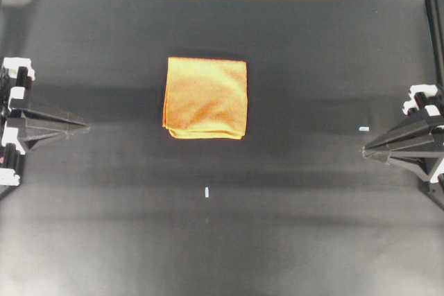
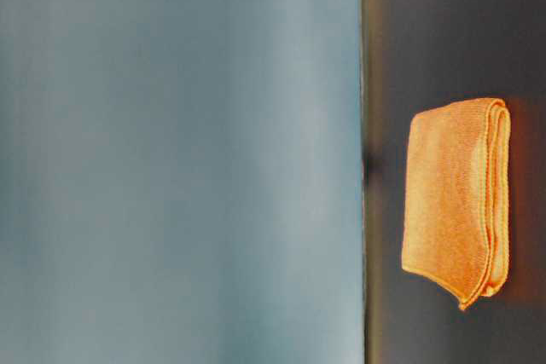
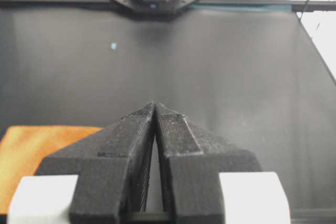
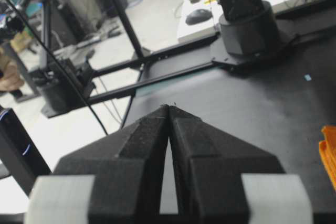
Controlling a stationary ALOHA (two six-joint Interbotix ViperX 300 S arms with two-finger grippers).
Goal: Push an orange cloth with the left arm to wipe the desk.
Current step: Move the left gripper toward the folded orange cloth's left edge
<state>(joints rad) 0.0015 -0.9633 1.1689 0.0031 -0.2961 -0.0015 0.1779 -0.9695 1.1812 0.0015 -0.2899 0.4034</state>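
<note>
Cloth position is recorded first: the orange cloth is laid flat on the desk, folded into a rough square, slightly left of centre and toward the far edge in the overhead view. Stacked layers are seen along its near edge, and the same folded edges are confirmed in the table-level view. The left gripper is held at the left margin, its tip pointed toward the middle of the desk and kept well apart from the cloth. Its fingers are pressed together to a point, with nothing held; a corner of the cloth is seen at lower left of the left wrist view. The right gripper is stationed at the right margin, fingers likewise closed together and empty. Two small white tape marks are noted on the desk surface.
</note>
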